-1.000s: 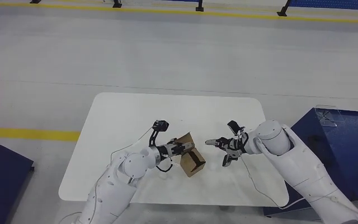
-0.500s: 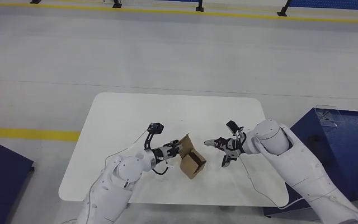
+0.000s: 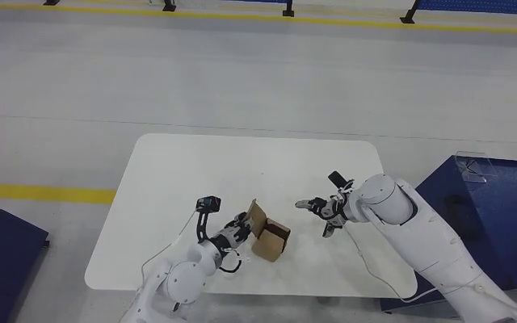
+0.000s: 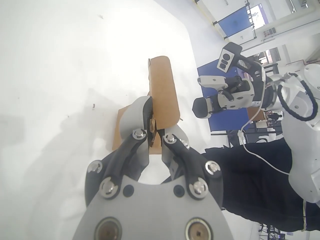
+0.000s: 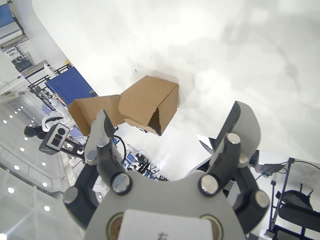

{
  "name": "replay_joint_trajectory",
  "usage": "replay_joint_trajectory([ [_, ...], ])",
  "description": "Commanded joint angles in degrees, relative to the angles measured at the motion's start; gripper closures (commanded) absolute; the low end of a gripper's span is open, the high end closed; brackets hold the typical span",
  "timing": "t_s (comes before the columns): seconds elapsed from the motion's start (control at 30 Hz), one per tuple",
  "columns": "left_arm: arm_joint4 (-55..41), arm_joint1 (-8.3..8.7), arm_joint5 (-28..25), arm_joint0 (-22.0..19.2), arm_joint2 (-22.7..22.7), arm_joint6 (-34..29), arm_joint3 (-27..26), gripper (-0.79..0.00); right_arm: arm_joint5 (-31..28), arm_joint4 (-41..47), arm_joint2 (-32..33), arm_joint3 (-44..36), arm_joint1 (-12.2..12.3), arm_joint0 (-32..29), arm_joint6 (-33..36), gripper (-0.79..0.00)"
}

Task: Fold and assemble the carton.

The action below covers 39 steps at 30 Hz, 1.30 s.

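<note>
A small brown carton (image 3: pixel 271 240) lies on the white table (image 3: pixel 178 178) near its front edge, with one long flap (image 3: pixel 256 217) raised. My left gripper (image 3: pixel 241 226) is shut on that flap (image 4: pixel 163 91), pinching it at its free end. The right wrist view shows the carton (image 5: pixel 150 103) as a squared tube with closed sides facing the camera. My right gripper (image 3: pixel 315 215) hangs open a short way to the right of the carton, apart from it, with nothing between its fingers (image 5: pixel 240 121). It also appears in the left wrist view as the open right gripper (image 4: pixel 207 93).
The table is bare apart from the carton. A blue cabinet (image 3: pixel 477 210) stands beyond the table's right edge, and another blue box (image 3: pixel 16 250) sits off its left side. The grey floor with yellow lines lies beyond.
The left arm has drawn back towards the table's front left, taking the flap and carton with it. The right gripper has stayed roughly in place and open.
</note>
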Motion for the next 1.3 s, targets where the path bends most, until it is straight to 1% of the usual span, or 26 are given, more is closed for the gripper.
replay_joint_trajectory([
  [0.0,1.9,0.15,1.6,1.8,0.4,0.1,-2.7,-0.419,0.0,0.0,0.0,0.0,0.0,0.0,0.0,-0.785],
  [0.03,3.0,0.20,2.4,2.5,0.4,0.6,-3.5,-0.653,0.0,0.0,0.0,0.0,0.0,0.0,0.0,-0.785],
  [0.07,3.7,0.23,3.3,3.0,0.6,0.8,-4.1,-0.785,0.0,0.0,0.0,0.0,0.0,0.0,0.0,-0.785],
  [0.13,3.9,0.23,4.6,3.5,0.7,0.8,-4.8,-0.785,-1.0,1.1,0.5,0.1,-0.1,-0.8,-1.3,-0.785],
  [0.27,4.0,0.32,4.7,4.4,0.7,0.7,-6.0,-0.785,-2.1,3.2,1.6,0.2,-0.1,-1.6,-1.0,-0.785],
  [0.5,2.5,0.78,1.2,5.4,0.9,-4.2,-8.8,-0.785,-3.3,2.8,0.9,1.3,0.0,-1.9,1.9,-0.785],
  [0.63,1.5,0.97,-0.6,5.4,1.4,-7.1,-9.6,-0.785,-4.0,0.8,-0.9,1.9,-0.2,-1.5,4.6,-0.785],
  [0.7,1.9,1.01,-0.7,5.3,1.7,-7.1,-9.8,-0.785,-4.4,-0.9,-2.1,2.2,-0.2,-1.1,6.0,-0.785],
  [0.93,2.5,0.90,-0.1,3.6,2.9,-6.8,-8.6,-0.785,-5.2,-5.4,-6.0,3.3,-0.8,-0.1,9.5,-0.785],
  [1.27,3.7,0.71,0.5,0.6,4.9,-8.0,-6.9,-0.785,-4.5,-7.6,-11.1,4.7,-3.0,1.2,8.9,-0.785],
])
